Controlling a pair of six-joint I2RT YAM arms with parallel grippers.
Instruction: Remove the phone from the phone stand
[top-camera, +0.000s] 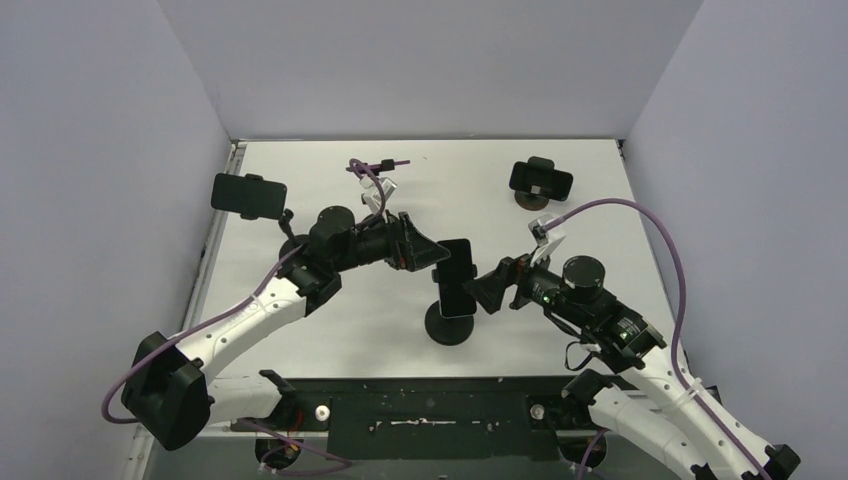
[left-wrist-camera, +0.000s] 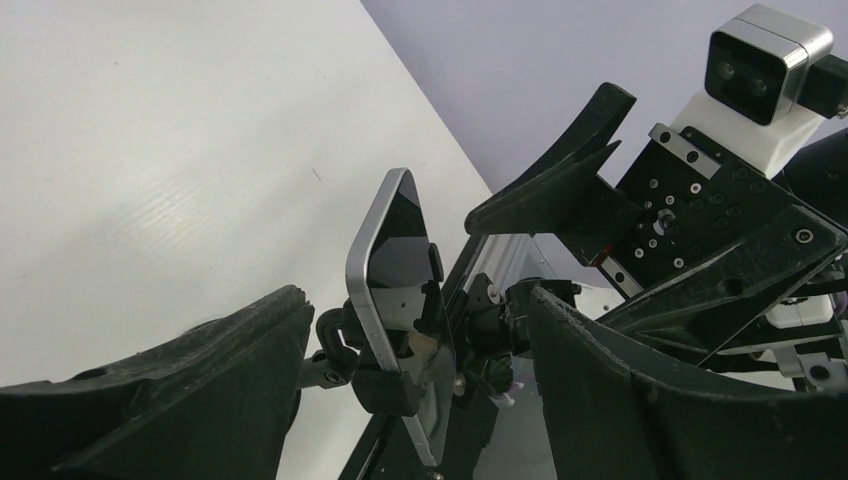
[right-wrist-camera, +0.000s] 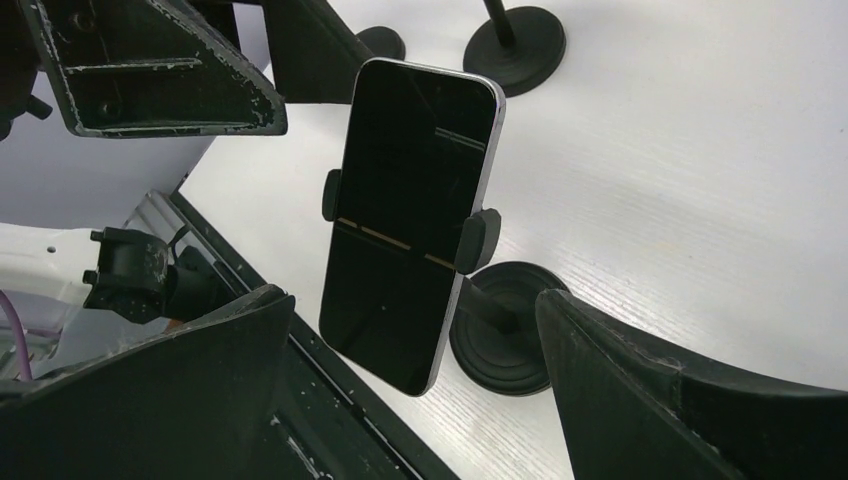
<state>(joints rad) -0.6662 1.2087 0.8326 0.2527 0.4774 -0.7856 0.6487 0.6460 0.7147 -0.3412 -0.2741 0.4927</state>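
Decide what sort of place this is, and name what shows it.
Probably a robotics test bench: a white table boxed in by plain walls, a left arm and right arm bolted at its edge, and a phone clamped on a stand.

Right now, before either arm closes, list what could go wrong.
1. The black side clamps grip the dark-screened, silver-edged phone, so a pull may drag or tip the black round-based stand unless it is held down.
2. The left tool and right tool flank the phone closely; they could collide.
3. Both tools are open; a grasp on the thin edge might slip.
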